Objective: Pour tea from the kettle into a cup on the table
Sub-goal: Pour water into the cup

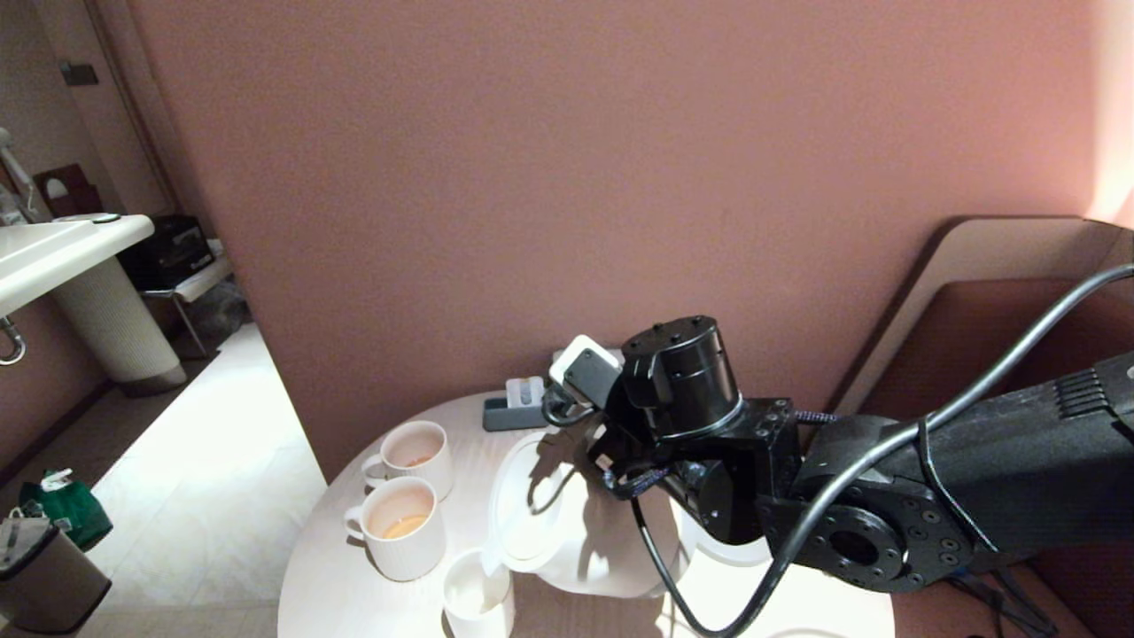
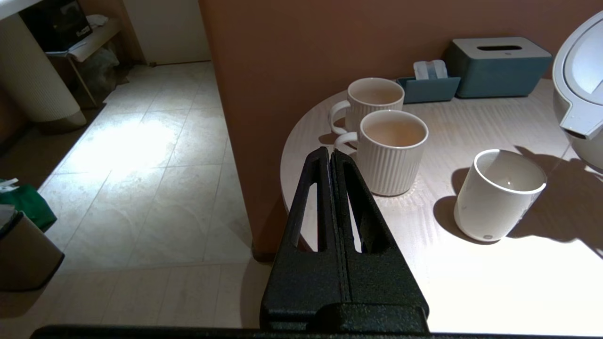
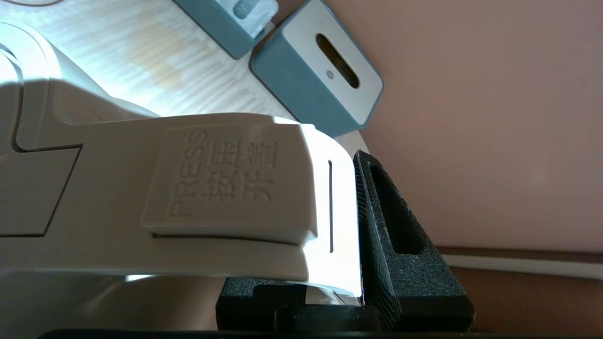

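Right gripper (image 3: 330,263) is clamped on the handle of the kettle (image 1: 576,523); one black finger (image 3: 400,245) lies flat against the handle's side just past the lid-release button, the other is hidden behind it. The kettle is held tilted, its spout hanging directly over the cup (image 1: 478,592) near the table (image 1: 337,585) edge. No tea stream is visible. Two ribbed mugs (image 1: 403,525) stand just beyond the cup, away from the kettle. Left gripper (image 2: 332,162) is parked off the table edge, short of the mugs, fingers pressed together on nothing.

Judgement: rigid, smooth plastic, weighty if full; the handle is the only sound hold. Pressing the release button risks opening the lid mid-pour
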Robot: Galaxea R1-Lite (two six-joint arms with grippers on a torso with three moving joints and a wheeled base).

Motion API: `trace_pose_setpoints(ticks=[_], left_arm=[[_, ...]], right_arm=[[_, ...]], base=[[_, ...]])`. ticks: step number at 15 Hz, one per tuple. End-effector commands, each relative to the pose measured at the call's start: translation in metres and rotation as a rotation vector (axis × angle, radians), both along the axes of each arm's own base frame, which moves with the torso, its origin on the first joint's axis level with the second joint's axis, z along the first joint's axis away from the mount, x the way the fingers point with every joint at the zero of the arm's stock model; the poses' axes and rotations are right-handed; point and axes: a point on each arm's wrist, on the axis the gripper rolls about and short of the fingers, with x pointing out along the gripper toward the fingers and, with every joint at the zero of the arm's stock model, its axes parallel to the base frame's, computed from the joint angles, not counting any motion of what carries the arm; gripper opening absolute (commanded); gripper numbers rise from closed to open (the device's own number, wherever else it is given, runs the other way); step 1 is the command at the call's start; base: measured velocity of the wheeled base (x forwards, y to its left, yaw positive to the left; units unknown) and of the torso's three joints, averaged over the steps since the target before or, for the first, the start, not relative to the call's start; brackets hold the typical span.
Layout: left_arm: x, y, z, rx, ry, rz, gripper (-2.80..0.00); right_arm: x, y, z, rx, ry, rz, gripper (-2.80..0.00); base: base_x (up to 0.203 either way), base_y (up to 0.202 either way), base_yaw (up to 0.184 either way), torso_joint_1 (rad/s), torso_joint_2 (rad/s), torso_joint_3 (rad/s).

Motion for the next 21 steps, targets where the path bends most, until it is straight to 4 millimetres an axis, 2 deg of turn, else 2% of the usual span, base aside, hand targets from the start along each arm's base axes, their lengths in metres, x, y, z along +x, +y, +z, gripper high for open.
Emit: trace_pose_setpoints(ticks=[1,12,21], left_arm=[[0.000,0.000,0.000,0.000,0.000,0.000,-2.80],[0.000,0.000,0.000,0.000,0.000,0.000,-2.80],[0.000,0.000,0.000,0.000,0.000,0.000,-2.80]], right_arm=[[0.002,0.004,-0.004,-0.007,0.001,0.001,-2.80],[0.009,0.012,-0.015,-0.118,-0.005,0.040,-2.80],[0.012,0.017,-0.010,-0.186,-0.032,0.065,-2.80]], base=[[0.000,0.000,0.000,0.000,0.00,0.000],[0.000,0.000,0.000,0.000,0.00,0.000],[0.000,0.000,0.000,0.000,0.00,0.000]])
